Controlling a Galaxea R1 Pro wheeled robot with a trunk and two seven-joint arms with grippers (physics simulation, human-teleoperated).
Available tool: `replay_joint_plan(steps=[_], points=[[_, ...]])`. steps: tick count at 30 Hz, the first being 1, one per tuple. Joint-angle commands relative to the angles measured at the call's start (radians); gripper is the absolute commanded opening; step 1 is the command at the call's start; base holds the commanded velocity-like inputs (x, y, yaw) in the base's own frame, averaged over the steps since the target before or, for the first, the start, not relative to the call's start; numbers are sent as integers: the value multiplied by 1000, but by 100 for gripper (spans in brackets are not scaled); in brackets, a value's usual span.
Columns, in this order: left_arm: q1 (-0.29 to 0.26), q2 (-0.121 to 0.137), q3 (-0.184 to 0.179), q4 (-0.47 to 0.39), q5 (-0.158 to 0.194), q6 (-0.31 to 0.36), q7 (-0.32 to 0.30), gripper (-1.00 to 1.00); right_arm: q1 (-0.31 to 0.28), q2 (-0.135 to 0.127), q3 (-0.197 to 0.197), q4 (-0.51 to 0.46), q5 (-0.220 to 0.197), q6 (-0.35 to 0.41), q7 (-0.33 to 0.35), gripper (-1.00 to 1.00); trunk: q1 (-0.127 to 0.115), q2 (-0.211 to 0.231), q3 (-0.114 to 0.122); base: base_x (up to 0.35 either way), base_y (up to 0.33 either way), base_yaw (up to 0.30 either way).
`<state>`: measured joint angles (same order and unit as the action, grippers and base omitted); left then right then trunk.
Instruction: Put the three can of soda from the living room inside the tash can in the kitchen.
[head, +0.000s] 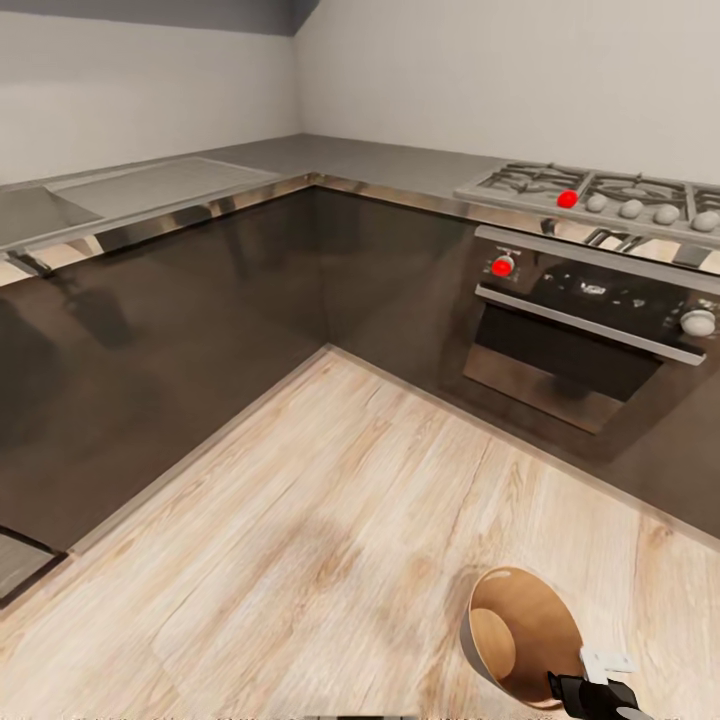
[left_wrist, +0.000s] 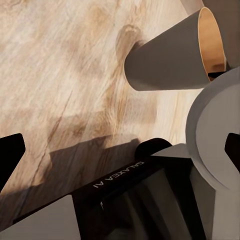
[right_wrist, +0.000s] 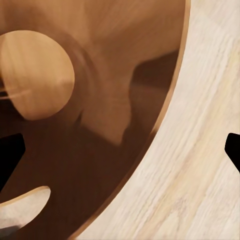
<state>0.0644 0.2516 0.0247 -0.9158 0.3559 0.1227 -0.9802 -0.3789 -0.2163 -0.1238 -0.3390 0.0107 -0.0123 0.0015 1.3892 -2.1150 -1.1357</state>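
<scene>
I am in the kitchen. The tash can (head: 520, 630), a round brown bin with glossy amber walls and a paler bottom, stands on the wood floor at the lower right of the head view. My right gripper (head: 588, 690) hovers at its near rim. In the right wrist view its two dark fingertips are spread wide, open, around the right gripper (right_wrist: 120, 150), looking down into the tash can (right_wrist: 100, 100); I see nothing between them and nothing on the pale bottom. The left gripper (left_wrist: 120, 150) is open too, with the tash can (left_wrist: 170, 60) beyond it. The cans of soda are out of view.
Dark glossy cabinets (head: 200, 320) run along the left and back walls under a grey countertop (head: 150, 185). A steel oven (head: 590, 330) sits under a gas hob (head: 600, 195) with red knobs at the right. Wood floor (head: 330, 520) lies open between them.
</scene>
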Motion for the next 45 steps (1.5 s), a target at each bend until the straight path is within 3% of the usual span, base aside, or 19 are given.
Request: replay_joint_plan(steps=[1, 10, 31, 45], points=[[0, 0, 0, 0, 0, 0, 0, 100, 0, 0, 0, 0, 0, 0, 0, 100, 0, 0, -2, 0, 0, 0], [0, 0, 1, 0, 0, 0, 0, 100, 0, 0, 0, 0, 0, 0, 0, 100, 8, -14, -22, 0, 0, 0], [0, 0, 1, 0, 0, 0, 0, 100, 0, 0, 1, 0, 0, 0, 0, 100, 8, -14, -26, 27, 0, 0], [0, 0, 1, 0, 0, 0, 0, 100, 0, 0, 1, 0, 0, 0, 0, 100, 8, -14, -43, 1, 0, 0]])
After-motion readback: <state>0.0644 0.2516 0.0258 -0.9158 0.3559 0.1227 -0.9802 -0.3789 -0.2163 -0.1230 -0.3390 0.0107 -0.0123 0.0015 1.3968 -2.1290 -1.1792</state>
